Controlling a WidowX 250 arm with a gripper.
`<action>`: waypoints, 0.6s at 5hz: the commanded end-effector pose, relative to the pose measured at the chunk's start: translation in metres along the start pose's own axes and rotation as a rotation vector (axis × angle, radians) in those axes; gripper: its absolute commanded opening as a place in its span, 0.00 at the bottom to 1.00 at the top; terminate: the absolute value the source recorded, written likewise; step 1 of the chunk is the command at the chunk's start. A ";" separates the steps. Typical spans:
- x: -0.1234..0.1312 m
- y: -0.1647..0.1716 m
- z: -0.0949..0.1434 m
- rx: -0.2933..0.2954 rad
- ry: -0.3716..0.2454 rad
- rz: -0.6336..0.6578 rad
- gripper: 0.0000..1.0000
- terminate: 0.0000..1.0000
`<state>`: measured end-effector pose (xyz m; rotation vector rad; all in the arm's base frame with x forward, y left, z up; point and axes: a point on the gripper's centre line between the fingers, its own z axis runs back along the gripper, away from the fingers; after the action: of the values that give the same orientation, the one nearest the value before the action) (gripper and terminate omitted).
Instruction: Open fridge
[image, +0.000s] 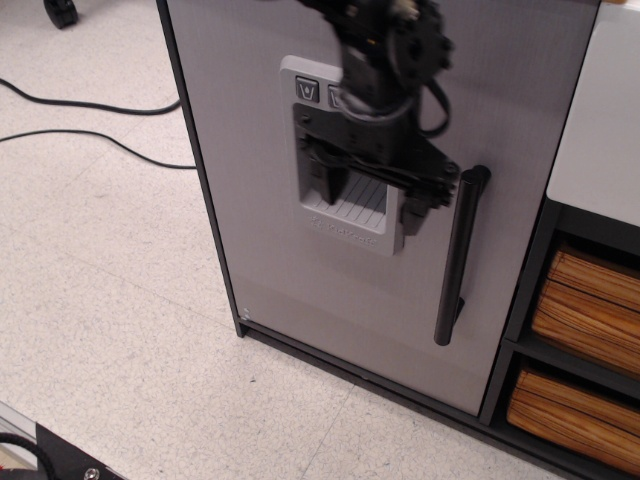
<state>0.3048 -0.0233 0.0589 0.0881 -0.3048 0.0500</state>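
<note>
The fridge (262, 236) fills the middle of the view, its flat grey door shut inside a black frame. The black vertical bar handle (457, 262) runs down the door's right side. The recessed dispenser panel (340, 222) sits at the door's centre. My gripper (368, 194) hangs in front of the panel, motion-blurred, jaws spread wide and empty. Its right finger (413, 205) is just left of the handle's top, apparently not touching it. The fridge interior is hidden.
A black shelf unit with wooden drawers (588, 310) stands right of the fridge, under a white top (605, 110). Black cables (95, 135) lie on the speckled floor at the left. A dark object corner (60, 458) shows at the bottom left.
</note>
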 end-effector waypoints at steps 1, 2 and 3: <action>0.041 -0.031 0.000 -0.016 -0.110 -0.044 1.00 0.00; 0.058 -0.039 -0.004 -0.025 -0.112 -0.080 1.00 0.00; 0.068 -0.047 -0.008 -0.037 -0.123 -0.085 1.00 0.00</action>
<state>0.3690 -0.0639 0.0514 0.0793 -0.3762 -0.0470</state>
